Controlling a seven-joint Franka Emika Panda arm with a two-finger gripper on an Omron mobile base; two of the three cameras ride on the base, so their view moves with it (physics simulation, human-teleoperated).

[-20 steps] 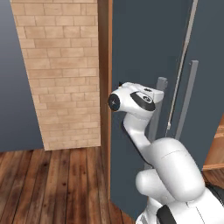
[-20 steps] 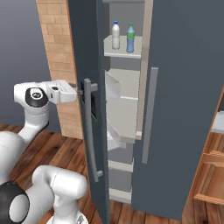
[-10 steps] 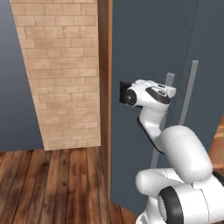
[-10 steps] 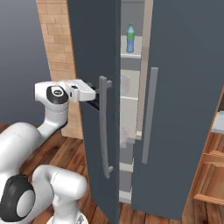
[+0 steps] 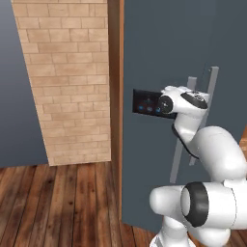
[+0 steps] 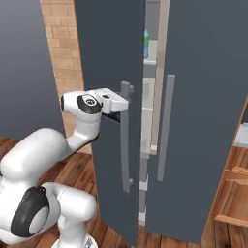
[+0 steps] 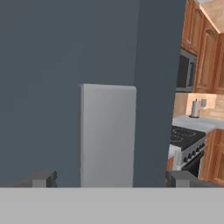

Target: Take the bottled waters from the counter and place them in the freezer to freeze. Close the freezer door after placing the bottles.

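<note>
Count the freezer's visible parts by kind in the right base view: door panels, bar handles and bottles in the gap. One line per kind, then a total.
Dark slate-grey door panels: 2
Vertical grey bar handles: 2
Bottles, blue-tinted: 1
Total: 5

- Tan brick wall [image 5: 67,82] rising left of a wooden upright panel [image 5: 115,72].
- Flat blue-grey wall [image 5: 14,87] further left.
- Reddish wooden plank floor [image 5: 58,202] below.
- Wooden cabinet drawers [image 6: 235,193] at far right.
- Black stovetop [image 7: 186,136], microwave [image 7: 186,70] among wooden upper cabinets [image 7: 203,35], in the hand view.
</note>
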